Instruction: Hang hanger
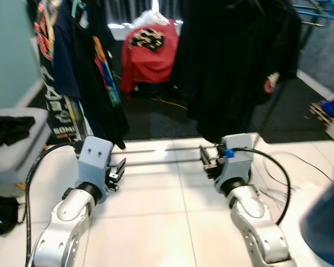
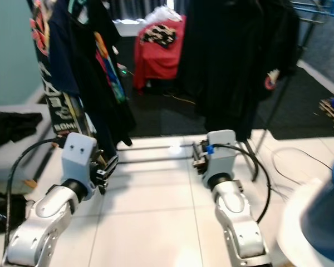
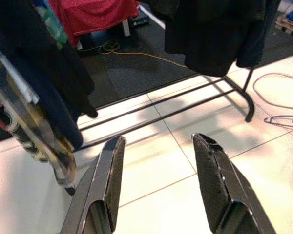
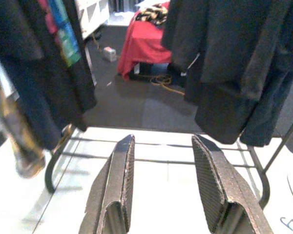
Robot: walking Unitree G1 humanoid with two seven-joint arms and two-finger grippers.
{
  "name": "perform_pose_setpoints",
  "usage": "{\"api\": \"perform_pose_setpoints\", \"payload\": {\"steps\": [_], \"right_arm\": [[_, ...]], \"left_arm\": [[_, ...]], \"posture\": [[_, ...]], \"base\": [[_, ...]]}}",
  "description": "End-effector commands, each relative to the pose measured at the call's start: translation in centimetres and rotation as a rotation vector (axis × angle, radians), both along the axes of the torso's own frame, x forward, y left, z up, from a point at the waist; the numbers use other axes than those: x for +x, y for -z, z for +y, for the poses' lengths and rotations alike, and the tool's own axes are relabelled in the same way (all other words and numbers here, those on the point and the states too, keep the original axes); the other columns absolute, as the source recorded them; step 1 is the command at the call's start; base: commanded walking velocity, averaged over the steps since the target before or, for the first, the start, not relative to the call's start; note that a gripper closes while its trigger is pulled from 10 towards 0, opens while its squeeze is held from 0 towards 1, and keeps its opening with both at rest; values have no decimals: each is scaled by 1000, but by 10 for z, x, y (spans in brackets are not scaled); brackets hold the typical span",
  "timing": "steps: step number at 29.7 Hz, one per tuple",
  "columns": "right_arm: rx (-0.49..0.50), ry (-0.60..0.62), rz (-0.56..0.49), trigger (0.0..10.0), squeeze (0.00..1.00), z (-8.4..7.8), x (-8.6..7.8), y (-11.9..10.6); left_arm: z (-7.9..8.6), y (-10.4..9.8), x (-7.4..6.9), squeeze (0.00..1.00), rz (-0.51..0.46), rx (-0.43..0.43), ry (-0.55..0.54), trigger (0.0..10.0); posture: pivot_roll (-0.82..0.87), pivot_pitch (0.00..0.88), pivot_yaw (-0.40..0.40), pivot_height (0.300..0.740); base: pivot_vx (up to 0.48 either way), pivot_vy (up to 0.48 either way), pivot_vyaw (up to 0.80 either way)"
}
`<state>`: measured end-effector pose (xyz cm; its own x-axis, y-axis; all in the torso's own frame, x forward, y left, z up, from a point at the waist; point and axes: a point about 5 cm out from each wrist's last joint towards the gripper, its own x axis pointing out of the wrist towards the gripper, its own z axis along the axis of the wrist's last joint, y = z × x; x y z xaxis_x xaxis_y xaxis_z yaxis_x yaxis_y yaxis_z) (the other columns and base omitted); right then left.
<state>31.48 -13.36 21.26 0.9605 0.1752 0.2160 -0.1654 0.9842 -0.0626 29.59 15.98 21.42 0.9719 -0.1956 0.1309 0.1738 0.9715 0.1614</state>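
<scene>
Left gripper [image 3: 158,183] and right gripper [image 4: 166,183] are both raised low over the white tile floor [image 1: 156,211], fingers spread and holding nothing. Both face the rack [image 3: 185,102], whose base bars lie just ahead, with dark clothes [image 1: 234,61] hanging above. Blue hangers can be made out at the upper right.

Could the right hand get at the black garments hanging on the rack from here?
Probably yes: the right hand is open and empty, the black garments hang straight ahead, and nothing stands between them over the white floor.
</scene>
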Motion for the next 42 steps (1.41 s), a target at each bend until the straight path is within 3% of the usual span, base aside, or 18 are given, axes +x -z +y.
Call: {"api": "perform_pose_setpoints", "payload": {"steps": [1, 14, 24, 36, 42], "right_arm": [[-6, -19, 16, 10000, 0, 5, -2, 5], [-33, -46, 10, 10000, 0, 9, -1, 6], [-45, -64, 1, 10000, 0, 12, 0, 5], [-33, -86, -12, 10000, 0, 18, -3, 4], [-12, -104, -12, 10000, 0, 21, -5, 2]], "left_arm": [[5, 7, -2, 0, 32, 2, -18, 10000], [7, 8, -1, 0, 32, 5, -21, 10000], [8, 8, -1, 0, 33, 7, -24, 10000], [5, 12, 1, 0, 67, 25, -7, 10000], [4, 11, 2, 0, 47, 27, -9, 10000]], "posture": [[-59, 201, -18, 740], [-52, 193, -20, 740], [-50, 188, -21, 740], [-46, 194, -18, 740], [-53, 190, -22, 740]], "base": [[-371, 0, 0], [-370, 0, 0], [0, 0, 0], [0, 0, 716], [332, 0, 0]]}}
